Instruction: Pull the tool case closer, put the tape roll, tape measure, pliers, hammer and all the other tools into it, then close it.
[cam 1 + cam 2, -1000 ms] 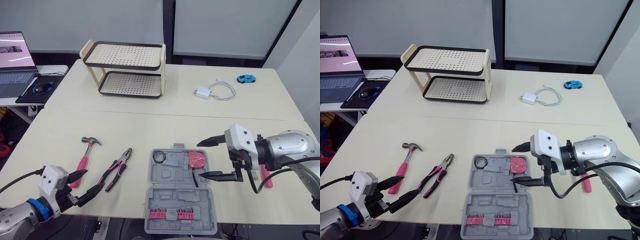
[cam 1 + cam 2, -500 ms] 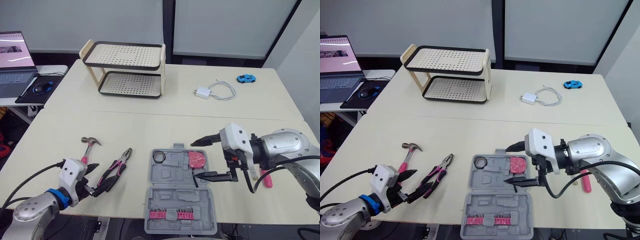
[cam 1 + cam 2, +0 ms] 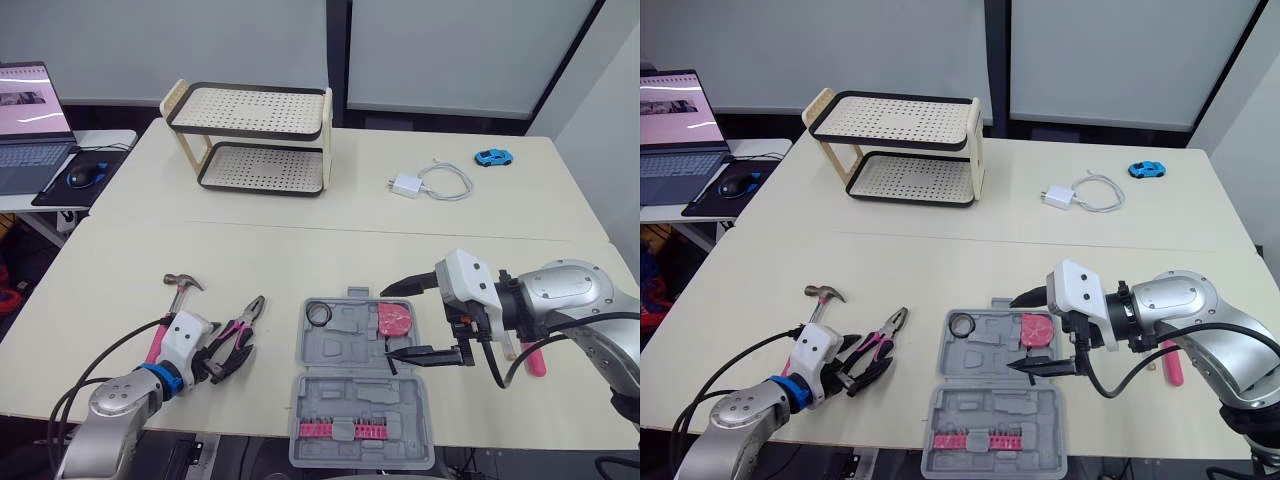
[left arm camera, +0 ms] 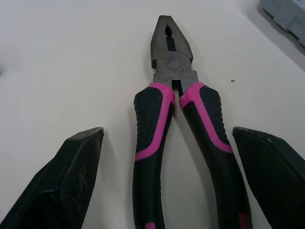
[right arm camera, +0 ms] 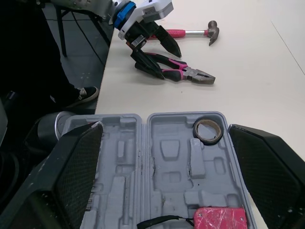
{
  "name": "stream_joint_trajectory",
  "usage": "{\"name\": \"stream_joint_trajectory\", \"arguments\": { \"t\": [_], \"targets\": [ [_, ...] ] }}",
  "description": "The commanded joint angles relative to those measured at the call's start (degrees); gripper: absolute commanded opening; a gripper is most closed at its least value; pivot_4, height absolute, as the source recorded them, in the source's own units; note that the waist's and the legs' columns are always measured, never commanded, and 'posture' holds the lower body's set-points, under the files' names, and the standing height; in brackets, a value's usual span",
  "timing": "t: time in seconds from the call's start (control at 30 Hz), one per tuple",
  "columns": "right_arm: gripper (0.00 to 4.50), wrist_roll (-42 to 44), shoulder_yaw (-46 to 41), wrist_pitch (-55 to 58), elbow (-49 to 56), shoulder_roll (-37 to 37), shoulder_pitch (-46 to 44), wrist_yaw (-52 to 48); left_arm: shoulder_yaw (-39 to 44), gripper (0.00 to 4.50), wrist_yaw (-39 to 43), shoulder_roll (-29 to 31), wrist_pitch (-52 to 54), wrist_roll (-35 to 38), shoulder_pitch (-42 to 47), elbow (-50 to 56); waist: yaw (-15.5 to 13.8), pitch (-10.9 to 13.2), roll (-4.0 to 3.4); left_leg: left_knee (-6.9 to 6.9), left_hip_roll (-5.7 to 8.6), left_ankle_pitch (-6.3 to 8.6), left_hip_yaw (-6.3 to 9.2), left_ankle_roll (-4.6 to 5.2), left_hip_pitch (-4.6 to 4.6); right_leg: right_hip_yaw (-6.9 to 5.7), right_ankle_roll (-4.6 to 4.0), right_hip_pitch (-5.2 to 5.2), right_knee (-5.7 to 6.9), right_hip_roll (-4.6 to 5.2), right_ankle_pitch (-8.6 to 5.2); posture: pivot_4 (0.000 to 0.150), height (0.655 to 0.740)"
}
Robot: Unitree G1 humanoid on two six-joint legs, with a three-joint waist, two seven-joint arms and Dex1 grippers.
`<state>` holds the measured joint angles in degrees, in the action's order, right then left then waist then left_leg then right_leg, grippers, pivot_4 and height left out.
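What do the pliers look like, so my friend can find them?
On the cream table, find the open grey tool case at the near edge. The pliers lie just left of it, beside the hammer. Only they have two pink-and-black handles and a dark, pointy nose.

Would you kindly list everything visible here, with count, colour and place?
tool case: 1, grey, open, near table edge
tape roll: 1, black, in case
tape measure: 1, pink, in case
bit holder: 1, pink, case's near half
pliers: 1, black-pink, left of case
hammer: 1, pink handle, left of pliers
pink-handled tool: 1, right of case, partly hidden
two-tier rack: 1, cream-black, far left
charger with cable: 1, white, far right
toy car: 1, blue, far right
laptop: 1, grey, side table, left
mouse: 1, dark, beside laptop
left gripper: 1, black, open astride pliers' handles
right gripper: 1, black, open above case
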<state>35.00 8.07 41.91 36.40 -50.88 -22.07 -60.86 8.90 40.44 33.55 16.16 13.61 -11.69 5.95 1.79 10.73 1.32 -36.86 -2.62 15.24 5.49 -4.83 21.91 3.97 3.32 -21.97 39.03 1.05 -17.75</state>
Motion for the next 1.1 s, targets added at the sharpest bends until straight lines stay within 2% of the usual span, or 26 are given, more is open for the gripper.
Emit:
{"name": "stream_joint_trajectory", "arguments": {
  "t": [0.03, 0.17, 0.27, 0.4, 0.47, 0.73, 0.83, 0.97, 1.1],
  "targets": [
    [4.47, 0.2, -0.7, -0.2, 2.0, -0.6, -0.7, 0.2, -1.6, 4.50, -1.5, -0.1, 0.7, -1.7, 1.2, 0.1, 0.0, 0.0, 0.00, 0.00, 0.00, 0.00, 0.00, 0.00, 0.00, 0.00, 0.00, 0.00, 0.00, 0.00, 0.00, 0.150, 0.7350],
    [4.47, 0.2, -0.7, 0.0, 2.0, -0.7, -0.6, 0.3, -3.0, 4.50, -2.5, 0.1, 4.5, -2.0, 2.8, 0.6, 0.0, 0.0, -0.02, 0.00, 0.01, 0.00, 0.01, 0.00, -0.02, 0.00, 0.00, 0.02, 0.01, 0.00, 0.00, 0.150, 0.7350],
    [4.50, 0.2, -0.7, 0.1, 2.0, -0.9, -0.6, 0.3, -3.9, 4.01, -2.4, 0.5, 6.6, -2.0, 3.4, 1.5, 0.0, 0.0, -0.05, -0.01, 0.01, 0.00, 0.02, 0.00, -0.02, 0.00, 0.01, 0.04, 0.01, 0.00, 0.01, 0.150, 0.7350],
    [4.50, 0.4, -1.1, 0.3, 2.4, -1.3, -0.3, 0.4, -4.0, 2.83, -2.6, 0.6, 10.8, -1.2, 3.0, 3.6, 0.0, -0.1, -0.09, -0.01, 0.02, 0.00, 0.02, 0.00, -0.03, 0.00, 0.02, 0.05, 0.01, 0.00, 0.01, 0.150, 0.7350],
    [4.50, 0.4, -1.3, 0.4, 2.6, -1.4, -0.1, 0.6, -3.6, 2.53, -2.6, 0.7, 12.6, -0.6, 2.3, 4.8, 0.0, -0.1, -0.09, -0.01, 0.02, 0.00, 0.02, 0.00, -0.03, 0.00, 0.02, 0.06, 0.01, 0.01, 0.01, 0.150, 0.7350],
    [4.50, -0.2, -1.6, -0.3, 2.7, -1.4, 0.5, 1.5, -0.1, 2.53, -2.1, 1.9, 14.9, 1.8, 0.6, 8.4, 0.1, -0.1, -0.10, -0.01, 0.02, 0.00, 0.02, 0.00, -0.05, 0.00, 0.02, 0.06, 0.01, 0.01, 0.01, 0.150, 0.7350],
    [4.50, -0.2, -2.4, -0.5, 2.9, -1.4, 1.0, 2.2, 1.6, 2.53, 0.9, 5.1, 12.8, 2.9, 2.0, 10.6, 0.0, 0.0, -0.08, -0.01, 0.01, 0.00, 0.05, 0.00, -0.01, -0.02, 0.02, 0.04, 0.01, 0.00, 0.01, 0.150, 0.7350],
    [4.50, 0.5, -4.6, 0.0, 3.9, -1.7, 2.8, 3.8, 0.7, 2.53, 9.5, 11.9, 7.1, 3.5, 6.5, 11.3, -0.3, 0.0, -0.09, -0.01, 0.02, -0.01, 0.08, -0.01, 0.04, -0.05, 0.01, 0.00, 0.01, 0.00, 0.01, 0.150, 0.7350],
    [4.50, 1.1, -6.4, 0.8, 4.9, -1.8, 4.4, 5.3, -2.8, 2.53, 16.3, 15.1, 3.1, 3.5, 12.7, 9.2, -0.4, 0.0, -0.11, -0.01, 0.06, -0.01, 0.06, -0.01, 0.09, -0.06, 0.02, 0.01, -0.05, 0.03, 0.01, 0.150, 0.7350]
  ]
}}
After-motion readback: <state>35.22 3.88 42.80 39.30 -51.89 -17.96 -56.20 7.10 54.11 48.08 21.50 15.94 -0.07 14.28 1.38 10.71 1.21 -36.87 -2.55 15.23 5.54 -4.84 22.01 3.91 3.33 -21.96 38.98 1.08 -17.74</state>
